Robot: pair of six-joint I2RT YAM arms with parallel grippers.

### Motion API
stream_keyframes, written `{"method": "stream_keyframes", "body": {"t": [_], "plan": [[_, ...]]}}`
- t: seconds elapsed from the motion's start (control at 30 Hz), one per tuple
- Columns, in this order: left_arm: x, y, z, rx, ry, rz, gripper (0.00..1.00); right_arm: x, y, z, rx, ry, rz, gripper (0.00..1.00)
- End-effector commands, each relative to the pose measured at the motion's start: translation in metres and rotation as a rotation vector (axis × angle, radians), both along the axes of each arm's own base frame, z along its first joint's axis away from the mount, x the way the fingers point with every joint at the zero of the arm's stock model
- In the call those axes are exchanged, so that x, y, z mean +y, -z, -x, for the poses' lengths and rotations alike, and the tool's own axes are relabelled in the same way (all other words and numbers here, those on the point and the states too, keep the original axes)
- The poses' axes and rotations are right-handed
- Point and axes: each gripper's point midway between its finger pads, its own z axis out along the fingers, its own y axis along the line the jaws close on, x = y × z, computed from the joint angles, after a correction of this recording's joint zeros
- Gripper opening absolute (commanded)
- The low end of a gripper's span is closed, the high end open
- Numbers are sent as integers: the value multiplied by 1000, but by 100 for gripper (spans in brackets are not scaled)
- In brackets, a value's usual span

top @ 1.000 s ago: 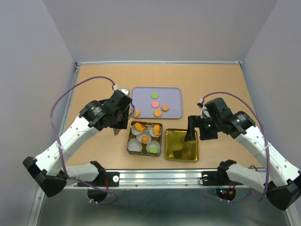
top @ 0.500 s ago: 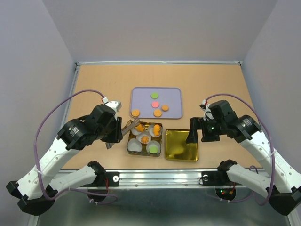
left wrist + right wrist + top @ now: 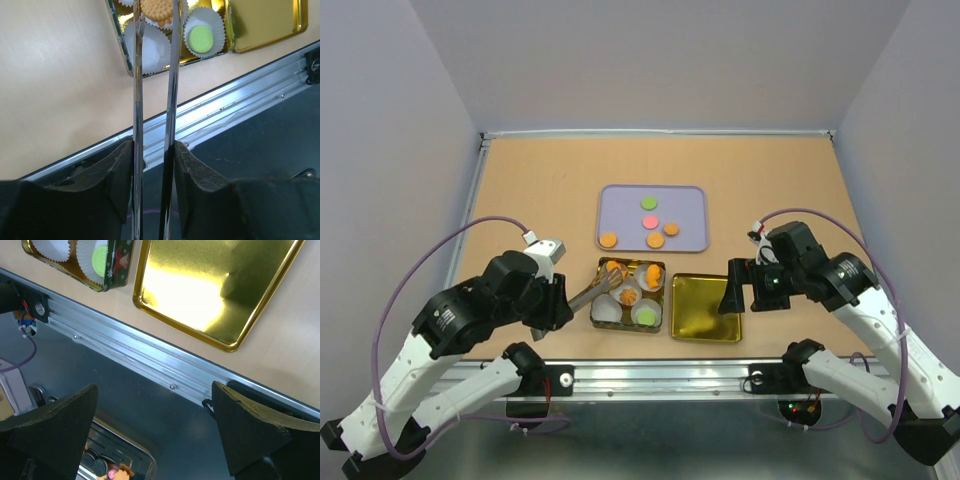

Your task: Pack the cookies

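From the top camera, the left gripper (image 3: pixel 548 308) sits at about 8 o'clock of the tin (image 3: pixel 662 296). It is clamped on a pair of tongs (image 3: pixel 586 295) that slant up to 2 o'clock, so the tips reach over the tin's paper cups (image 3: pixel 606 311) while the arm stays off them. Five cookies (image 3: pixel 655 240) lie loose on the purple tray (image 3: pixel 690 200) at 12 o'clock of the tin, and more already sit in cups. The gold lid (image 3: pixel 705 310) lies face up at 3 o'clock, just beside the tin, and I judge it is parked there for closing later. The right gripper (image 3: pixel 732 293) hangs over the lid's right edge.

On the left wrist camera, my fingers (image 3: pixel 122 177) squeeze the tongs' (image 3: pixel 172 100) blades from both sides. At 12 o'clock a tan cookie (image 3: pixel 157 9) sits between the tips and looks pinched, over the cups. An empty cup (image 3: pixel 152 47) lies just below it, and a green cookie (image 3: pixel 202 37) rests in the cup at 1 o'clock.

On the right wrist camera, the right gripper (image 3: pixel 154 387) is spread wide and holds nothing, above the table rail (image 3: pixel 150 365). The lid (image 3: pixel 200 285) is at 12 o'clock and the tin's corner (image 3: pixel 116 267) at 11. I judge this arm is standing clear while the tongs work.
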Motion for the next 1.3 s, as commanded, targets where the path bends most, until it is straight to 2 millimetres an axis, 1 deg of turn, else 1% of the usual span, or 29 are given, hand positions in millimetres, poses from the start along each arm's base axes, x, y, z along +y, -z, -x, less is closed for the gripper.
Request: {"method": "stream_keyframes", "body": {"t": [0.0,0.13,0.2,0.3,0.33,0.47,0.53,0.57,0.6,0.63,0.7,0.73,0.77,0.83,1.0,1.03,1.13,1.27], "plan": [[-3,-12,7,-62,56,70,0,0,2,10,20,-18,-12,100],[-1,-10,15,-68,73,105,0,0,3,12,24,-23,-17,100],[-2,-4,21,-51,97,113,0,0,4,13,28,-27,-18,100],[0,15,32,-20,134,111,0,1,4,13,33,-30,-18,100],[0,17,33,-19,134,113,0,1,4,13,33,-29,-17,100],[3,16,36,-43,120,138,0,0,6,14,38,-30,-16,100],[5,10,38,-63,108,173,0,0,6,14,38,-28,-15,100],[5,9,38,-68,96,185,2,0,6,14,40,-27,-15,100],[7,7,37,-82,78,193,14,0,7,14,42,-25,-11,100],[7,5,38,-78,69,208,17,0,8,13,42,-24,-9,100],[8,5,38,-80,59,210,20,0,8,13,45,-26,-5,100],[8,4,38,-81,59,213,24,0,9,12,45,-24,-3,100],[8,4,36,-84,49,208,26,0,9,12,48,-24,-1,100],[10,2,33,-95,32,201,33,0,9,11,49,-21,1,100],[13,4,25,-111,14,157,40,0,10,10,53,-19,4,100],[16,5,20,-122,-6,135,41,0,10,10,49,-20,4,100],[16,6,19,-129,6,117,45,0,10,11,50,-16,2,100],[16,2,20,-141,26,126,46,-1,10,11,50,-14,5,100]]}}
